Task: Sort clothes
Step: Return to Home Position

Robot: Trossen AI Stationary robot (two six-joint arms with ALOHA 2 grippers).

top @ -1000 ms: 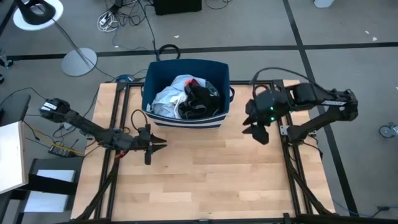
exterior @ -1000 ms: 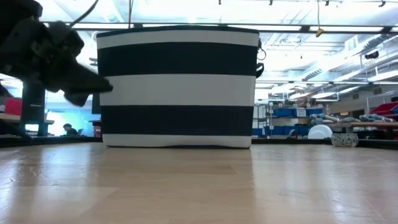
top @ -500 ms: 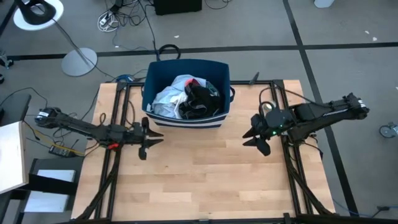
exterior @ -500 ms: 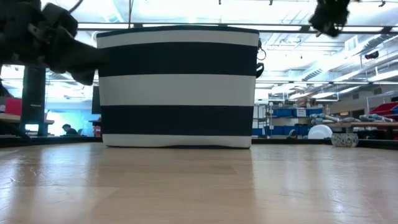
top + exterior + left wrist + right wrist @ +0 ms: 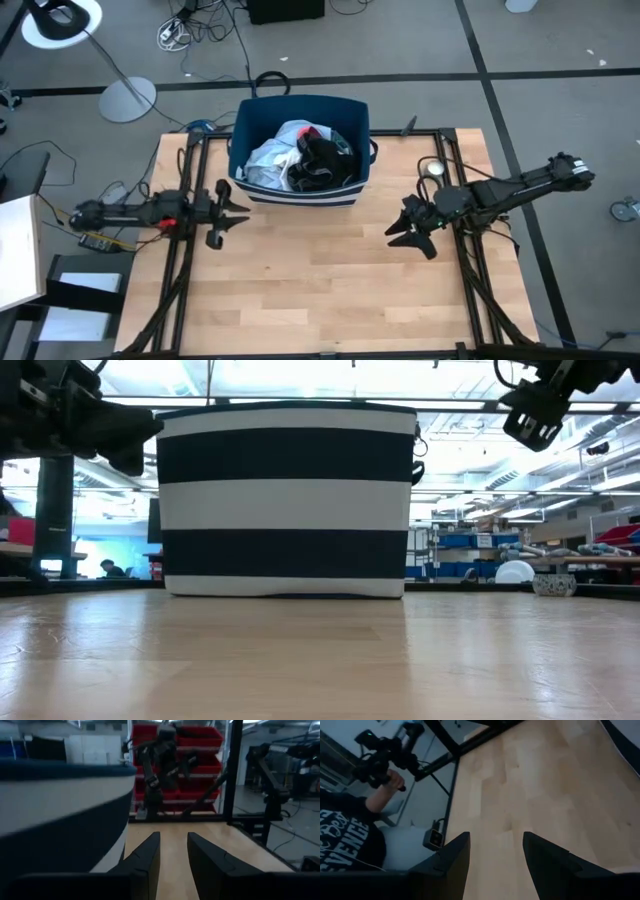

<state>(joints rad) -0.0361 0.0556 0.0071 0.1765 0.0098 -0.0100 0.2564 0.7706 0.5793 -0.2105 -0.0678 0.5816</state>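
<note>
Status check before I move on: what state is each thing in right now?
bin: upright, holding the clothes.
clothes: piled inside the bin.
left gripper: open, empty, beside the bin.
right gripper: open, empty, above the table.

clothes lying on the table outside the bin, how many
0. The clothes that show all lie heaped in the bin; none lies on the table. More may be buried under the heap.
</note>
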